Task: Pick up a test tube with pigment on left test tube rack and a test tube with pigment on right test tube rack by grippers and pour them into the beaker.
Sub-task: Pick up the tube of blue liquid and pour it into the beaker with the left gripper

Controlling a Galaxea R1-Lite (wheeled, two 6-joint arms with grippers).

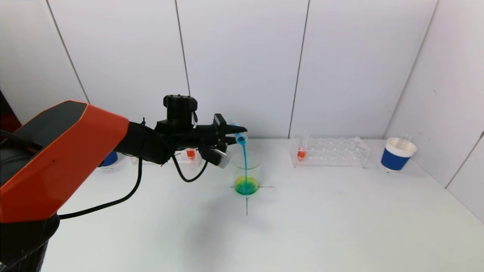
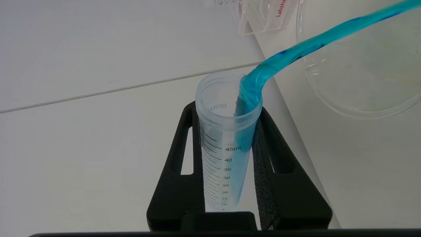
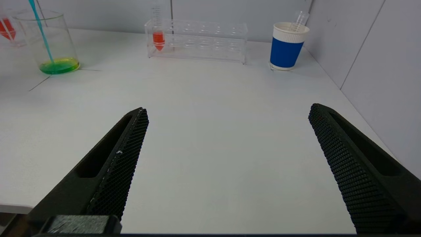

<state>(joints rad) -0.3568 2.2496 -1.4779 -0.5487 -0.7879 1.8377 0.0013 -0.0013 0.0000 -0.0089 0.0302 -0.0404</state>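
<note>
My left gripper (image 1: 230, 135) is shut on a clear graduated test tube (image 2: 227, 138), tipped mouth-down over the beaker (image 1: 246, 172). A blue stream (image 1: 244, 160) runs from the tube's mouth (image 1: 241, 139) into the beaker, where green and yellow liquid lies at the bottom (image 3: 59, 65). The left test tube rack (image 1: 185, 156) sits behind my left arm, mostly hidden, with an orange-filled tube (image 1: 191, 153) showing. On the right test tube rack (image 1: 329, 152) stands another orange-filled tube (image 1: 301, 153). My right gripper (image 3: 227, 113) is open over bare table near the front right, out of the head view.
A blue-and-white paper cup (image 1: 397, 154) holding an empty tube stands at the far right by the wall. Another blue cup (image 1: 109, 159) peeks out behind my left arm. Black cross lines (image 1: 247, 202) mark the table under the beaker.
</note>
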